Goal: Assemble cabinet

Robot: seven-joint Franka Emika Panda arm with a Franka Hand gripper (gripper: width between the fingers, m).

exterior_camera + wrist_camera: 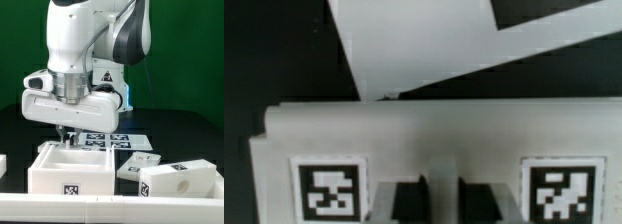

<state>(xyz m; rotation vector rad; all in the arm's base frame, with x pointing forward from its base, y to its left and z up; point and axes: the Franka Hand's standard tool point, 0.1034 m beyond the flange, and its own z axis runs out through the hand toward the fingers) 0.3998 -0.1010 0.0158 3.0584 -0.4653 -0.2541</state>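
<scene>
The open white cabinet box stands at the front left in the exterior view, with a marker tag on its near face. My gripper reaches down onto the box's far wall. In the wrist view that wall fills about the lower half of the picture with two tags on it. The dark fingertips of the gripper stand close together with only a thin strip of white wall between them. Two more white cabinet pieces lie toward the exterior view's right.
The marker board lies flat behind the box and also shows in the wrist view. A low white rail runs along the front. Another white piece shows at the exterior view's left edge.
</scene>
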